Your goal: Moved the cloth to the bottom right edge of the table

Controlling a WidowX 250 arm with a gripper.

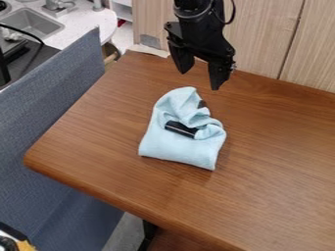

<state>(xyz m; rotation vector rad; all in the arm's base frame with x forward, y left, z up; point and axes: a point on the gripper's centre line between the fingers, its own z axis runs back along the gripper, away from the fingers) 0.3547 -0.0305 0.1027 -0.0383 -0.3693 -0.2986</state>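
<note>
Item 1: 1 light-blue cloth (171,147), laid on the brown wood-grain table (275,162) and seen a little right of the middle of the camera view. A thin pale line is borne by the black strip (180,129) lying across the cloth's middle; whether it is meant as print cannot be told. The lower part of the cloth is spread fairly flat, with a nearly straight edge and 2 distinct corners turned toward the viewer. The upper part is narrowed, rounded and gathered into soft, raised folds, the right side being the most rumpled. A small dark brown patch (202,104) is shown at the upper right folds. Item 2: 1 black gripper (200,78), hung above the far part of the table, beyond the cloth and apart from it; its 2 fingers are spread, with nothing pinched between them. Item 3: 1 blue-grey padded panel (46,112), set along the table's left side. Item 4: 1 grey sink (31,23), set in a pale counter (88,22) at upper left.
</note>
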